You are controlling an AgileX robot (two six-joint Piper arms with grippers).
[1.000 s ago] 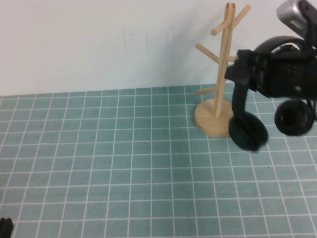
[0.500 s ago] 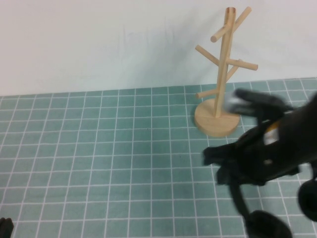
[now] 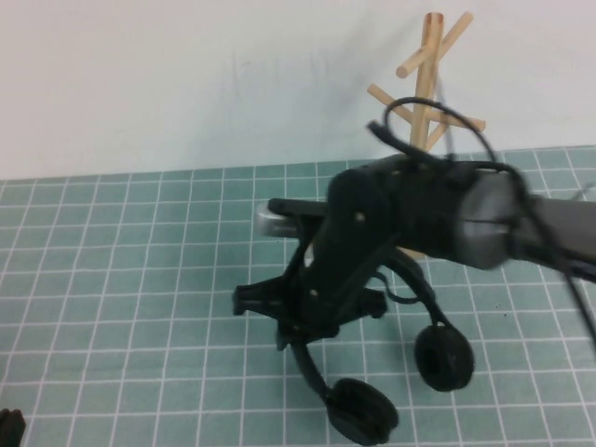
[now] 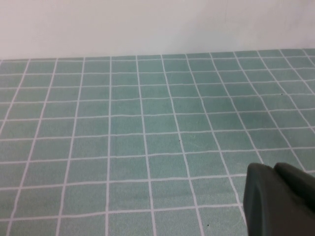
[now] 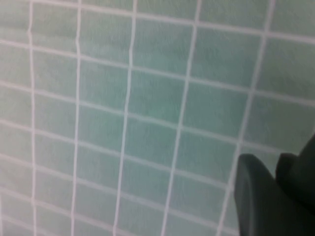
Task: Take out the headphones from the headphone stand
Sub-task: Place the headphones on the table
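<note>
The black headphones hang below my right gripper [image 3: 303,326], above the middle of the green grid mat. One earcup [image 3: 359,411] is low near the front and the other [image 3: 444,357] is to its right. The thin headband runs up from them into the gripper, which is shut on it. The wooden headphone stand [image 3: 427,70] stands behind my right arm at the back right with bare pegs, its base hidden. In the right wrist view the right gripper [image 5: 275,169] shows as dark fingers over the mat. My left gripper [image 4: 273,169] is shut and empty at the front left corner [image 3: 9,428].
The green grid mat [image 3: 140,279] covers the table up to a white wall behind it. My right arm [image 3: 466,219] reaches across from the right, with a cable looped above it.
My right arm has carried the headphones away from the stand, first down toward the front right, then left to the middle of the mat. The left arm has not moved.
</note>
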